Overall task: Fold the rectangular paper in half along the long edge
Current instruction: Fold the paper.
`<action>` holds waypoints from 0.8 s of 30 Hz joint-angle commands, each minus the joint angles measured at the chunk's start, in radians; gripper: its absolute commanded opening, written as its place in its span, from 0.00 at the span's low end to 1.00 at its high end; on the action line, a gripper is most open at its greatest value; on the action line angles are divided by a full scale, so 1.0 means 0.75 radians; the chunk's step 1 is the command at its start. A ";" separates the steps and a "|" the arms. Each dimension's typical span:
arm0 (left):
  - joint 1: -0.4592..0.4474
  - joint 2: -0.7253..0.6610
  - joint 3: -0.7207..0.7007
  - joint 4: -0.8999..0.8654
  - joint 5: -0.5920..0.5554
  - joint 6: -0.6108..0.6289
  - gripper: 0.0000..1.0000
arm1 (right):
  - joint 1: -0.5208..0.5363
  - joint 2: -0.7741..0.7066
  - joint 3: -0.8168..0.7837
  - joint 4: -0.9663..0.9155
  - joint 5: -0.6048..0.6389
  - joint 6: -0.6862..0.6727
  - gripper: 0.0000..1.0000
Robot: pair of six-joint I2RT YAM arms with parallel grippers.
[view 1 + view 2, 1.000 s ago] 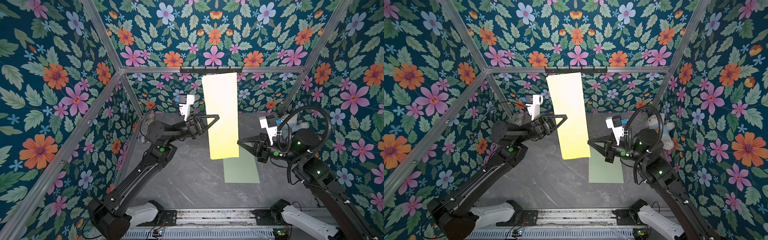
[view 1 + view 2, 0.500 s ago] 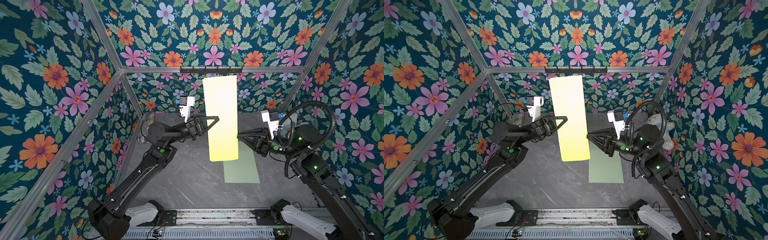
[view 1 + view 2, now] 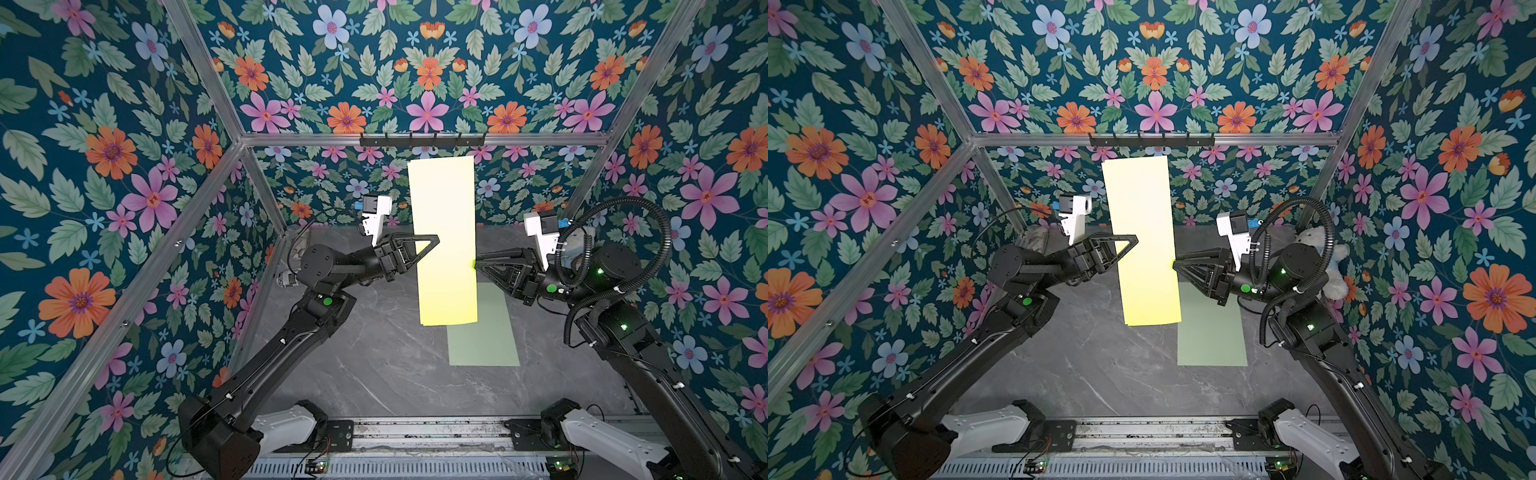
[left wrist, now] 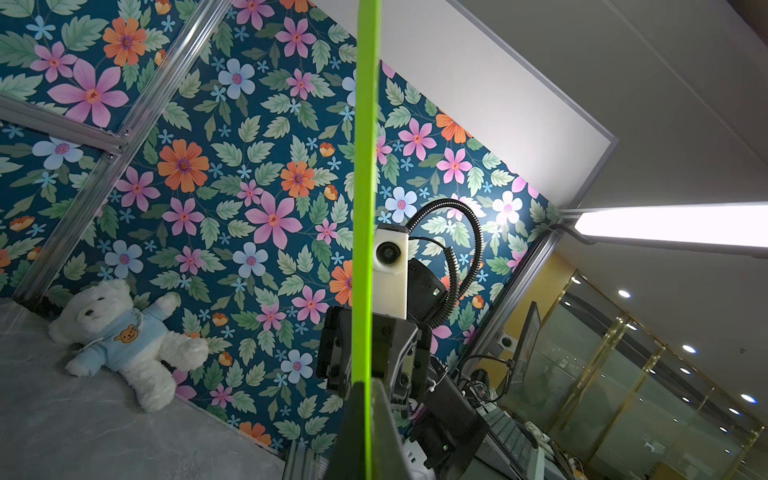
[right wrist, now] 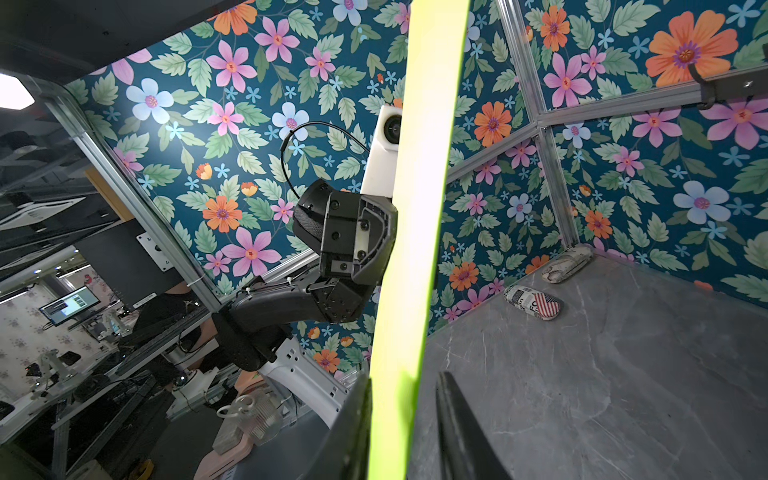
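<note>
Yellow paper (image 3: 453, 199) (image 3: 1142, 208): held up in the air between the two arms, standing on end with its long edges running up and down. It faces the top views flat and shows edge-on in the left wrist view (image 4: 365, 166).
Left gripper (image 3: 434, 243) (image 3: 1134, 240): closed tight on the paper's left long edge, about halfway up.
Right gripper (image 3: 477, 264) (image 3: 1175, 264): at the right long edge, a little lower than the left one. In the right wrist view (image 5: 405, 380) the jaws stand partly apart with the paper's edge between them. The paper lies close to one finger, though contact is hard to judge, and a clear gap separates it from the other finger (image 5: 457, 419).
Top edge: in both top views it sits just under the hook rail (image 3: 422, 140).
Bottom edge: hangs free above the table (image 3: 374, 353), crossing the left part of the green sheet (image 3: 484, 336) (image 3: 1210, 332) in the top left view.
Green sheet: flat on the table, below and to the right of the paper.
Open room: bare grey table lies left of the green sheet and toward the arm bases.
Corners: a teddy bear (image 4: 120, 332) sits at the back right, and two patterned pouches (image 5: 534, 302) lie at the back left, all well apart from the paper.
</note>
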 commanded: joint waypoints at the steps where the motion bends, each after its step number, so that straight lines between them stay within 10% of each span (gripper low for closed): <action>1: 0.002 0.006 -0.007 0.070 -0.005 -0.008 0.00 | -0.002 0.012 -0.006 0.100 -0.044 0.033 0.28; 8: 0.002 0.010 -0.011 0.079 -0.002 -0.009 0.00 | -0.032 0.013 -0.024 0.145 -0.054 0.057 0.00; 24: -0.002 0.025 -0.052 0.122 -0.001 -0.047 0.00 | -0.093 0.102 -0.011 0.337 -0.015 0.148 0.27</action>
